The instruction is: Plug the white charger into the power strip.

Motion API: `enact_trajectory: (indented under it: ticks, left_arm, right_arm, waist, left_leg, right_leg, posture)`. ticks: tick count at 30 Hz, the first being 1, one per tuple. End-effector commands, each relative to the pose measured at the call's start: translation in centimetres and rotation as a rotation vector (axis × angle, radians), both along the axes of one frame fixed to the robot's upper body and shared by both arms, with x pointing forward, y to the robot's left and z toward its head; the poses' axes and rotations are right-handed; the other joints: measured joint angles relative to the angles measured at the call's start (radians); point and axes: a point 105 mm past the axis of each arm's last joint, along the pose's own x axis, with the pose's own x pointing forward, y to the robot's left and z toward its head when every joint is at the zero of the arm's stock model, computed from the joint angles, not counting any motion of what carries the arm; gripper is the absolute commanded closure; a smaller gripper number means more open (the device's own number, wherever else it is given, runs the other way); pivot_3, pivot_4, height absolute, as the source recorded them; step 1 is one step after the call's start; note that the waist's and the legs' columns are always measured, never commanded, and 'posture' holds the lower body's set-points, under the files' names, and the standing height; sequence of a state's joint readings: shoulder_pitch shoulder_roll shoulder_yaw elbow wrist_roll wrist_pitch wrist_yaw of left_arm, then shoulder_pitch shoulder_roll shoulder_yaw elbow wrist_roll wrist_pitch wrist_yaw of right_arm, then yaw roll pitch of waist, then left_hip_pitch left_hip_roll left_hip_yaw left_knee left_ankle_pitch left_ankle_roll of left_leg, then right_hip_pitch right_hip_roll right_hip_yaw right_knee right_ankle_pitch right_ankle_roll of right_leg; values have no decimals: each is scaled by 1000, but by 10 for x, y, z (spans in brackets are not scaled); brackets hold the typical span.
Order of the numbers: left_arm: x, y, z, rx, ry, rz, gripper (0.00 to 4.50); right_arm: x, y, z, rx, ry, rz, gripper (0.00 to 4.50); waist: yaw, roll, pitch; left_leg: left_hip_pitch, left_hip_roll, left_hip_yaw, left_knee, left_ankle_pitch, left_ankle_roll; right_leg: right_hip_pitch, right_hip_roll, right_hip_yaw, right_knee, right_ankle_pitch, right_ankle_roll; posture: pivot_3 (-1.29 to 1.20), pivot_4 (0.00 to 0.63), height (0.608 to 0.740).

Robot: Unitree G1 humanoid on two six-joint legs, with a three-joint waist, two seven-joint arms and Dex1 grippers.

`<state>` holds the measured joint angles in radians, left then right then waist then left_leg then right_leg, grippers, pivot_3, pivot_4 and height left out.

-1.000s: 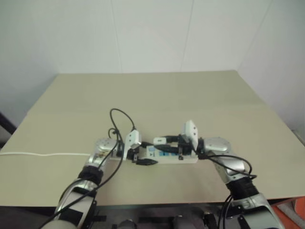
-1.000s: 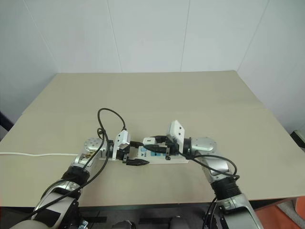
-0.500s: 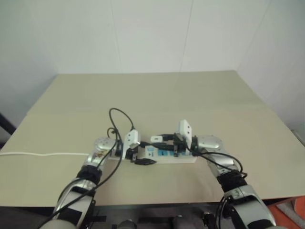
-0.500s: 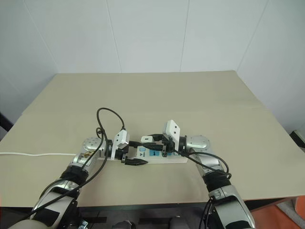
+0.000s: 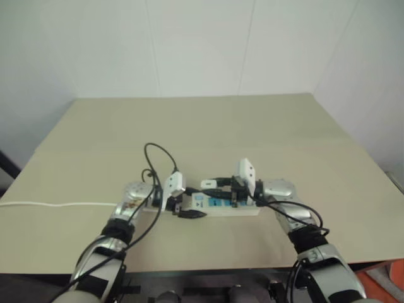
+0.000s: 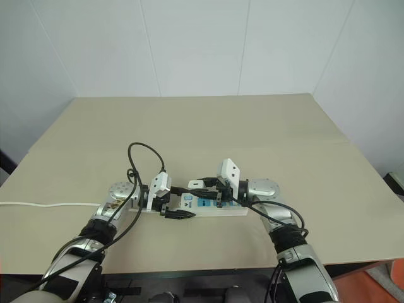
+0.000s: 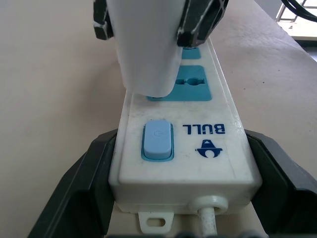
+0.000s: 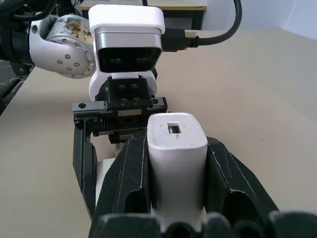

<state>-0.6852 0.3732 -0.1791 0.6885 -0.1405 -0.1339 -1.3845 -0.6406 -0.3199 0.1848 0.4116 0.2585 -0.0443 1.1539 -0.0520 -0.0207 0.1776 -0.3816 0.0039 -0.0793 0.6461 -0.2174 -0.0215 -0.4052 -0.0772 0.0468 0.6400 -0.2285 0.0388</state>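
The power strip [image 6: 211, 206] lies across the near middle of the table, a white bar with blue sockets. My left gripper [image 6: 178, 202] is shut on its switch end, one black finger [image 7: 81, 183] against each long side. My right gripper [image 6: 203, 189] is shut on the white charger [image 8: 176, 144] and reaches in level from the right. The white charger [image 7: 148, 44] stands over the socket beside the blue switch [image 7: 157, 141], its lower end against the strip's face. Its prongs are hidden.
The strip's white cord [image 6: 50, 204] runs left to the table's edge. A black cable [image 6: 142, 151] loops up over my left wrist. The beige table [image 6: 252, 132] stretches back to a white wall, with its front edge near my right elbow.
My right forearm has swung in toward the middle. The charger, the strip and my left gripper have stayed where they were.
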Motion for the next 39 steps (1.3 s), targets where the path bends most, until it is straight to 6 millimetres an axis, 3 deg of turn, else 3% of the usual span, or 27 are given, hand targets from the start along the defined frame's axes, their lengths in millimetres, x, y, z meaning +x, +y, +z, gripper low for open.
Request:
enact_trajectory:
  ticks: [1,10,20,29,39]
  left_arm:
    - [-2,7,0,38,-19,-16,1215]
    - [-3,8,-1,39,-20,-14,1215]
    - [-4,9,-1,37,-22,-14,1215]
    - [-6,9,-2,35,-18,-14,1215]
    - [-12,14,0,-5,-57,-54,1215]
  right_arm:
    - [10,-13,-1,1,5,-72,3352]
    - [11,-20,-11,-21,23,-88,3352]
    - [8,-2,-16,-12,17,-70,3352]
    - [18,-14,-18,-16,8,-126,3352]
    - [8,-13,-23,-20,47,-58,3352]
  waist:
    - [-3,0,0]
    - [-9,0,0]
    - [-18,-1,0]
    - [-18,-1,-1]
    - [-18,-1,-1]
  left_leg:
    - [0,0,0,0,0,0]
    - [1,0,0,0,0,0]
    - [2,0,0,0,0,0]
    - [5,1,0,0,0,0]
    - [5,1,0,-1,0,0]
  right_leg:
    - [0,0,0,0,0,0]
    - [1,0,0,0,0,1]
    - [1,0,0,1,-1,2]
    - [2,1,1,2,-3,5]
    - [2,1,1,2,-3,5]
  posture:
    - [0,150,740]
    - [0,150,740]
    - [0,150,740]
    - [0,150,740]
    - [0,150,740]
